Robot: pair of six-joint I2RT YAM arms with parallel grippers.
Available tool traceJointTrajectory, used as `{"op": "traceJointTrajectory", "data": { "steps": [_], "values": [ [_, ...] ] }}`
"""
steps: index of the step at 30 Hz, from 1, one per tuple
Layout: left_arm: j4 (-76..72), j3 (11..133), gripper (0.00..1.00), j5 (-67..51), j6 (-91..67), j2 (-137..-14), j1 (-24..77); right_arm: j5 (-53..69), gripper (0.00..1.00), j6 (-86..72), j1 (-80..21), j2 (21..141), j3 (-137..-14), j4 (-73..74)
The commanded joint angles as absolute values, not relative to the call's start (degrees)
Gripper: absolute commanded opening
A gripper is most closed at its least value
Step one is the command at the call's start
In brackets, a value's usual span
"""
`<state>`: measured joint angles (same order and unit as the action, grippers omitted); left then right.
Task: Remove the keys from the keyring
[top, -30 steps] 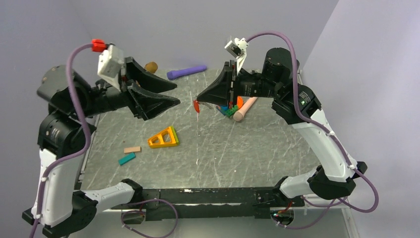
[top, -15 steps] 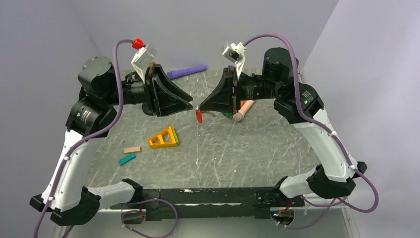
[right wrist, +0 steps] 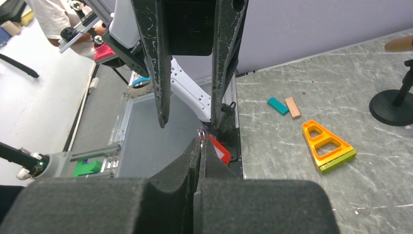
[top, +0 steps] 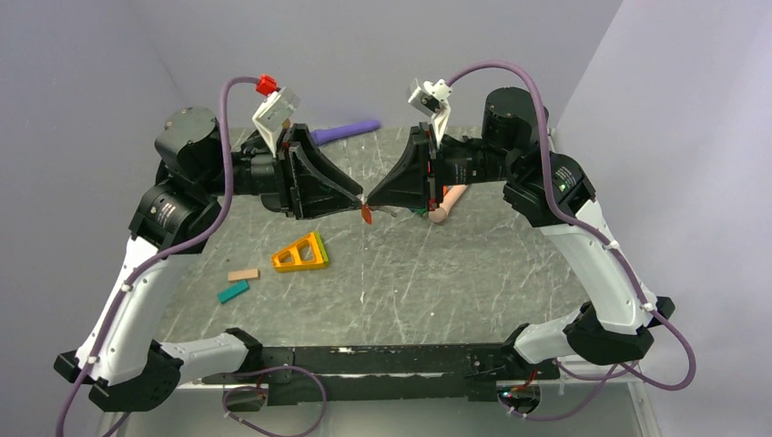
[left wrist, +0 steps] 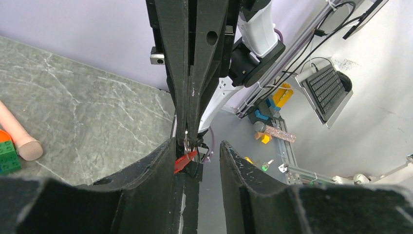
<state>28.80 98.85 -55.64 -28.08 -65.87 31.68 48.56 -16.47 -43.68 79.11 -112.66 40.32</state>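
My right claw (right wrist: 199, 145) is pressed together on the ring (right wrist: 201, 132). Its tips pinch the ring's edge so that the ring stands clear of them, and the key (right wrist: 220, 149), a small red tag, hangs free just under the ring. I judge that I hold it up off the surface (top: 437, 273) so that my other claw can come at the ring from the side with nothing in its way, and so that the ring cannot slide about.

My left claw (left wrist: 197, 146) faces the ring head-on, tip to tip with the right one. Its fingers (right wrist: 158, 73) are spread part way, one on each side of the ring, and it grips nothing yet. In the left wrist view the key lies against the inner face of one finger or just beside it; I cannot tell whether they touch. The gap looks right for so thin a thing: wide enough to let the key in, narrow enough to close quickly.

So the key is on the ring, not yet off. The step in hand, as I read it, is to close the left claw on the key just below the ring, then work it round and off while the right claw holds the ring fixed. The risks are pinching ring and key together, or the tag swinging out of the gap.
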Motion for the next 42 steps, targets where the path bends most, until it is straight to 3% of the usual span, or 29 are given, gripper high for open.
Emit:
{"op": "traceJointTrajectory", "data": {
  "steps": [1,11,16,27,42],
  "values": [
    [29.8,101.0,0.41,-53.4,-26.5,-66.5,32.9,49.5,0.0,-15.9,-43.6,78.7,-114.5,39.8],
    [34.9,103.5,0.26,-50.4,-23.3,-68.3,34.8,49.5,0.0,-16.3,-43.5,78.7,-114.6,39.0],
    [35.1,103.3,0.01,-49.9,-23.1,-68.3,35.3,49.3,0.0,-16.5,-43.6,78.5,-114.2,38.6],
    [34.7,102.4,0.0,-46.1,-22.9,-66.2,35.5,47.1,0.0,-18.4,-43.6,76.7,-111.6,34.2],
    [17.4,89.2,0.0,-29.3,-31.8,-57.9,37.9,42.3,0.01,-29.7,-43.7,74.6,-104.1,15.5]
  ]
}}
